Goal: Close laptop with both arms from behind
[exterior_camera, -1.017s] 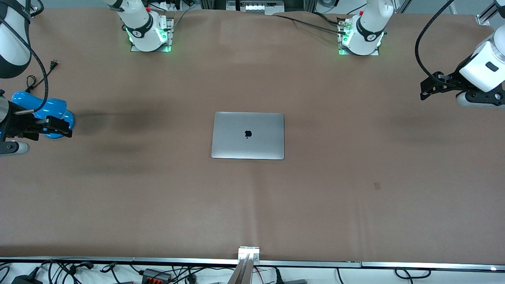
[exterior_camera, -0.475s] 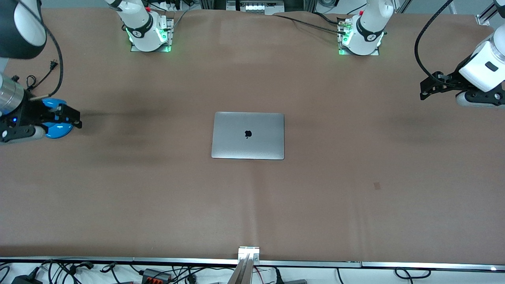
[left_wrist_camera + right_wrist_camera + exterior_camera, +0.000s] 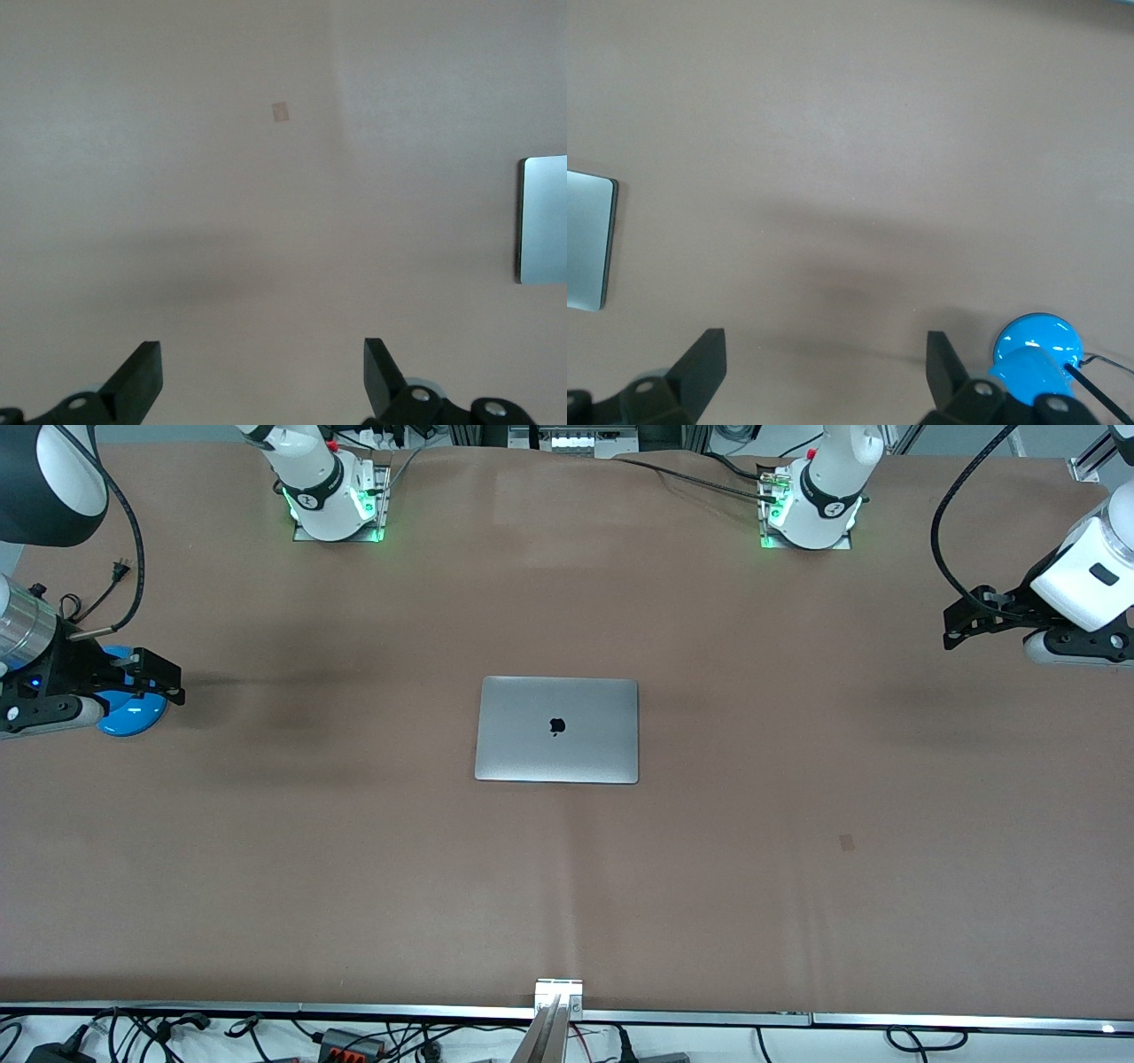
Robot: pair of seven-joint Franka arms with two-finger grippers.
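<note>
The laptop [image 3: 556,731] lies flat in the middle of the brown table, lid down, silver-grey with the black apple logo facing up. One edge of it shows in the left wrist view [image 3: 542,221] and in the right wrist view [image 3: 586,239]. My left gripper [image 3: 950,627] hangs open over the left arm's end of the table, well apart from the laptop, with nothing between its fingers [image 3: 260,354]. My right gripper [image 3: 175,680] hangs open over the right arm's end, also holding nothing [image 3: 824,341].
A blue desk lamp [image 3: 133,713] stands under the right gripper [image 3: 1035,350], and its black cord and plug [image 3: 120,567] lie farther from the front camera. A small tape mark [image 3: 848,841] sits on the table toward the left arm's end.
The right arm has swung so its gripper sits higher in the front view and slightly closer to the table's middle, covering more of the blue lamp. The left arm and laptop have not moved.
</note>
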